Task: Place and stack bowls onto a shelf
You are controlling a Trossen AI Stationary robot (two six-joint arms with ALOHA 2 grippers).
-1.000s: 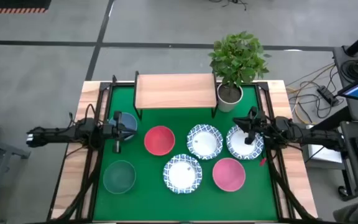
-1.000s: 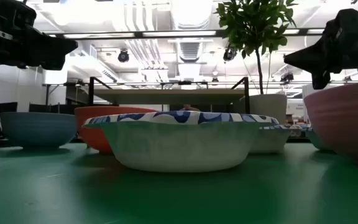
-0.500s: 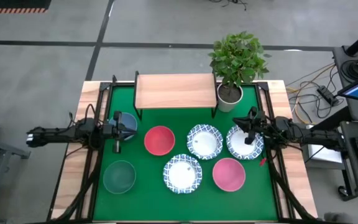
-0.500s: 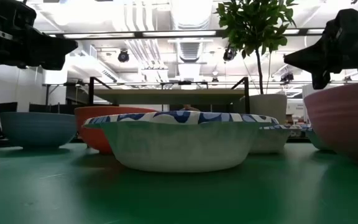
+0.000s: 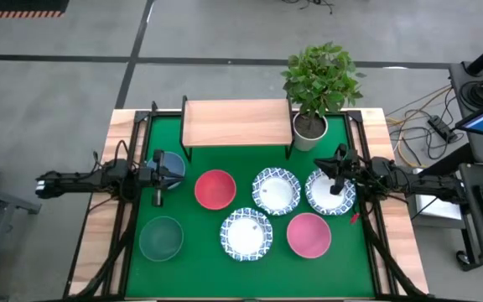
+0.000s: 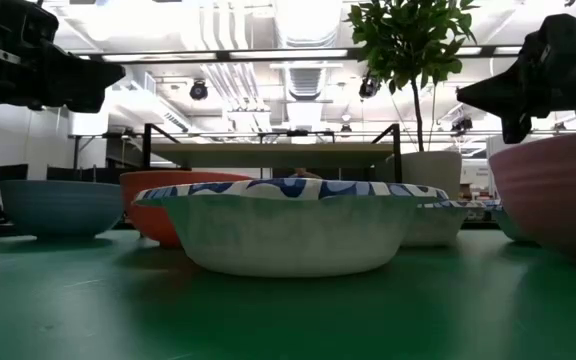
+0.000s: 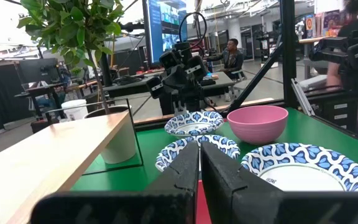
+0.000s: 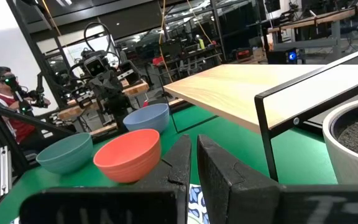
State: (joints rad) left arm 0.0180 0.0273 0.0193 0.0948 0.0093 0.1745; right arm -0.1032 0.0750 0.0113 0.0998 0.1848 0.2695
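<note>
Seven bowls rest on their bases on the green table: blue (image 5: 173,164), red (image 5: 215,189), dark teal (image 5: 160,237), pink (image 5: 309,234), and three white ones with blue patterned rims (image 5: 275,190) (image 5: 329,197) (image 5: 246,233). The wooden-topped shelf (image 5: 236,122) stands on its black legs at the far edge with nothing on it. My left gripper (image 5: 171,174) (image 7: 199,155) hovers shut over the blue bowl's near rim. My right gripper (image 5: 332,174) (image 8: 193,152) hovers shut over the rightmost patterned bowl. In the low view both grippers (image 6: 78,75) (image 6: 493,95) hang well above the bowls.
A potted plant (image 5: 317,84) in a white pot (image 5: 309,130) stands right of the shelf, close to my right arm. Black frame posts line the table's left and right sides. Green table shows between the bowls and the shelf. A person (image 8: 8,99) sits beyond the table.
</note>
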